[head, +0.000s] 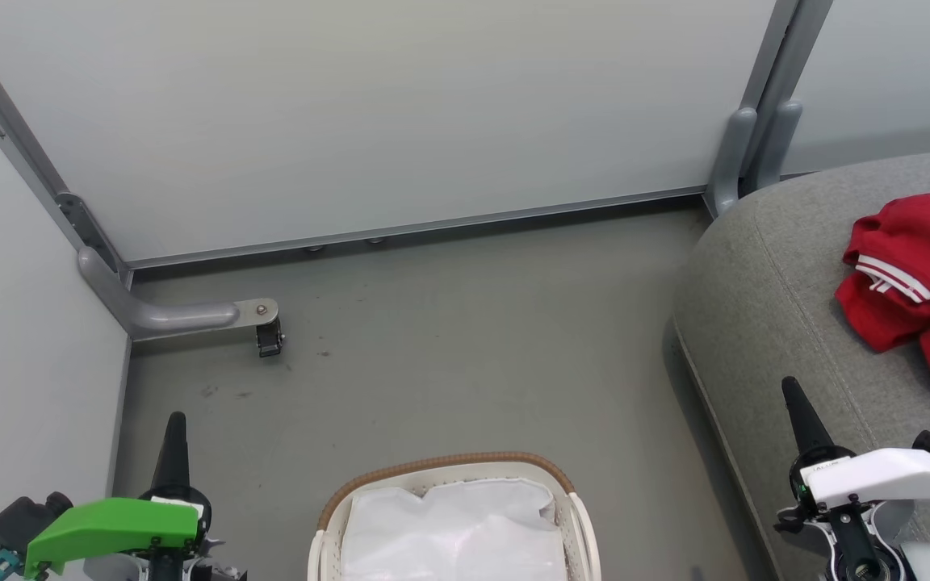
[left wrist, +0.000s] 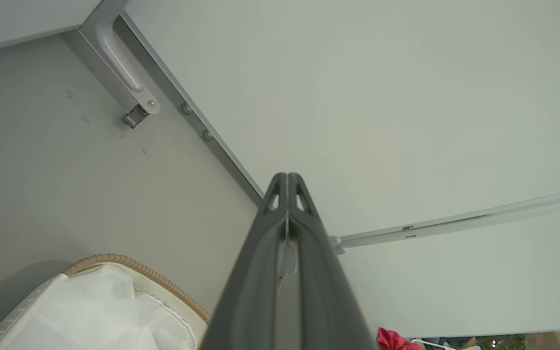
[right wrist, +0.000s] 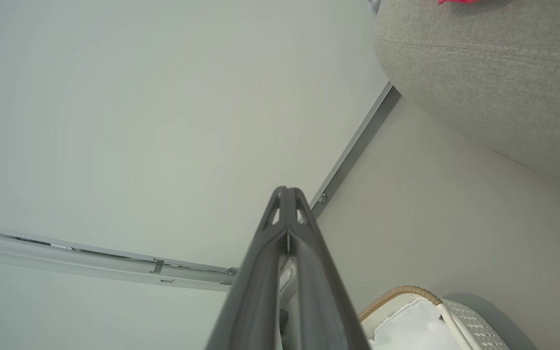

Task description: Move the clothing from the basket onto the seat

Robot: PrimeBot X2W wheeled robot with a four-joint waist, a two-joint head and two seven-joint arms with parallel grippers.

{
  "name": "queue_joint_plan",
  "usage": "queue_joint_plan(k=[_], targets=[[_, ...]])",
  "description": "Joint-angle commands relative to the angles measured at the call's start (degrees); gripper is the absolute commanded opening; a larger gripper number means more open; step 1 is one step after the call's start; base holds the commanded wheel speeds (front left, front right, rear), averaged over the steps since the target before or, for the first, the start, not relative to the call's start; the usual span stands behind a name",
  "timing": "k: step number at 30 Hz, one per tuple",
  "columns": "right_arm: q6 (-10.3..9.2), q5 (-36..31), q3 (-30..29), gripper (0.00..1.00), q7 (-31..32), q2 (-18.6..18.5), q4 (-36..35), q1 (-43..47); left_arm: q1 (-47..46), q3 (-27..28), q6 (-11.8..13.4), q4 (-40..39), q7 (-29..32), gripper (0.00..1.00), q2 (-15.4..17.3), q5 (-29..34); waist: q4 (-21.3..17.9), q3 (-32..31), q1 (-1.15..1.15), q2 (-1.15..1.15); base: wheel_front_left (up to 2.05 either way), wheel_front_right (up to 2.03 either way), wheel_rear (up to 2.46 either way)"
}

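The left fingers (left wrist: 260,262) are pressed flat together with nothing between them, and the right fingers (right wrist: 260,272) are the same, shut and empty. In the head view both point up the frame, the left pair at the lower left over the floor (head: 449,323) and the right pair at the lower right over the near edge of the seat (head: 756,323). Between them, at the bottom centre, stands the basket (head: 449,461). What shows of its inside is a crumpled white liner (head: 449,532) with no red in it, though its near part is cut off by the bottom of the frame. The clothing (head: 909,266) lies on the seat at the right edge of the frame, up and to the right of the right fingers and well apart from the left pair. It is a rumpled heap, white stripes showing, with its long axis running from upper left down to lower right and passing out of the picture. The right arm is plainly the nearer to it. Judging by the bare liner, the move looks done or nearly so. If a garment is left, it would be in the hidden part of the basket, below and between the two arms.
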Motion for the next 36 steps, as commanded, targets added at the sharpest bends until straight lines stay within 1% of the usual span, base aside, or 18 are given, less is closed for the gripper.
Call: queue_joint_plan(k=[1, 17, 36], targets=[[-0.03, 1.54, -0.35, 0.00, 0.38, -0.17, -0.69, -0.82, -1.69, 0.40, -0.22, -0.70, 0.35, 0.00, 0.29, -1.55, 0.00, -0.02, 0.00, 0.00, 0.00, 0.00, 0.00], [-0.04, 9.57, -1.20, 0.00, 2.56, 0.02, -1.27, -0.87, -2.32, 1.12, -0.54, -1.19, 2.57, 0.00, 0.32, -9.68, 0.05, -0.21, 0.00, 0.00, 0.00, 0.00, 0.00], [-0.04, 17.87, -2.10, 0.00, 4.77, 0.26, -1.86, -0.82, -2.84, 1.97, -0.87, -1.82, 4.78, 0.00, 0.35, -17.95, 0.09, -0.45, 0.00, 0.00, 0.00, 0.00, 0.00]])
